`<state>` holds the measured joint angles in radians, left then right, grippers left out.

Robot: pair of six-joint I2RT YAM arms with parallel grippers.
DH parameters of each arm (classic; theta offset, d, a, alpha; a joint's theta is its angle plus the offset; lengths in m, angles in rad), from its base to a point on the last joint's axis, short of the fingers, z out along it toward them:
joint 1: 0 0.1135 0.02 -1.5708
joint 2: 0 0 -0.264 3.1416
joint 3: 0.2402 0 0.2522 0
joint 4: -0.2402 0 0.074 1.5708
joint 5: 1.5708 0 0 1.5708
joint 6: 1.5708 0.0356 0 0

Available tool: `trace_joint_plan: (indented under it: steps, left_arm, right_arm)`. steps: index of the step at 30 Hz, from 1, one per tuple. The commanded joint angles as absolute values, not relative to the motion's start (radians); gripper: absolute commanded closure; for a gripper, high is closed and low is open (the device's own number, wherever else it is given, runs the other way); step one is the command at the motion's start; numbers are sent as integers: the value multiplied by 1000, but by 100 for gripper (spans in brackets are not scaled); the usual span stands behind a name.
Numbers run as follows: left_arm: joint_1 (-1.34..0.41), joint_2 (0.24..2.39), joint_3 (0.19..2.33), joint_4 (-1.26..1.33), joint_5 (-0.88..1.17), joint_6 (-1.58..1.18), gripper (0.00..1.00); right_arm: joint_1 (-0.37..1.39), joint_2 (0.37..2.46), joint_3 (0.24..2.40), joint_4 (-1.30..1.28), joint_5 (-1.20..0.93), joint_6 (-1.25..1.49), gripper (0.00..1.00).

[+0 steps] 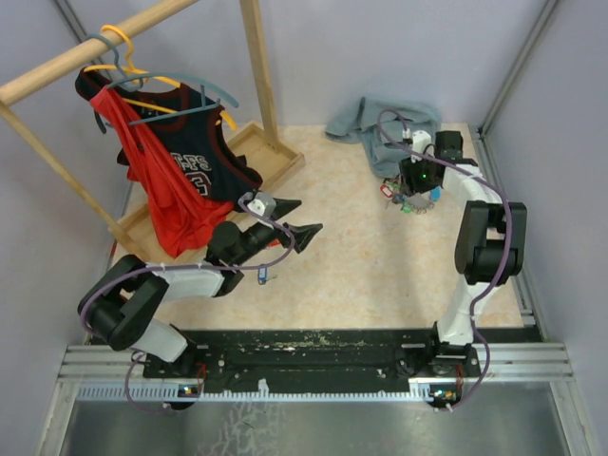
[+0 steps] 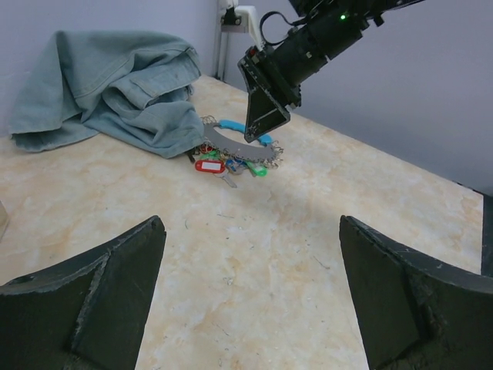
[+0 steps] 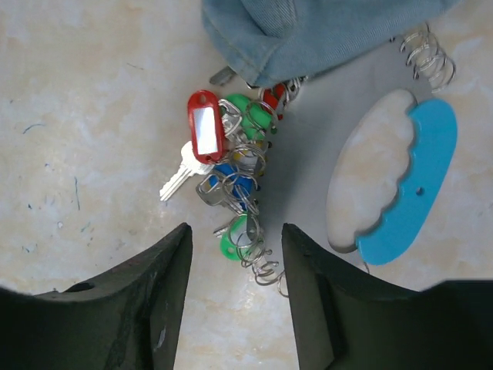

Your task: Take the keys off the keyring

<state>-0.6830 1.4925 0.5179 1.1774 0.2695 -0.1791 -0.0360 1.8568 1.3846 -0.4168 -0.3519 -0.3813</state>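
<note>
Under denim cloth (image 3: 323, 31), keys (image 3: 231, 169) partly hidden (keyring (image 3: 245, 123) indistinct); right tool (image 3: 235, 231) half-open above, left tool (image 2: 250, 223) wide.

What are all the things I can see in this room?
keys: several, silvery with red, green, blue tags, table's far right
keyring: count unclear, silvery, through the keys
handle: one, light blue, beside the keys
cloth: one, grey-blue, behind the keys
rack: one, wooden, far left
hangers: several, yellow and grey, on rack
shirts: two, red and black, on hangers
table: one, beige
left gripper: black, open, mid-table
right gripper: black, open, above keys
</note>
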Motion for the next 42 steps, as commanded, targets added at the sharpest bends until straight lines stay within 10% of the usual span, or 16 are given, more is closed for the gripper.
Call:
trace_joint_plan:
  steps: [1, 24, 33, 42]
  left_arm:
    - [-684, 1503, 483, 1366, 292, -178, 2]
    - [-684, 1521, 466, 1414, 329, -197, 2]
    - [-685, 1522, 465, 1418, 335, -198, 2]
    - [-686, 1520, 447, 1458, 356, -195, 3]
  right_arm:
    - [-62, 1913, 1481, -444, -387, -374, 56]
    - [-60, 2115, 1673, -630, -444, -528, 70]
    - [-47, 2070, 1659, -661, -515, -563, 99]
    - [-36, 1818, 1507, -656, -636, -588, 100]
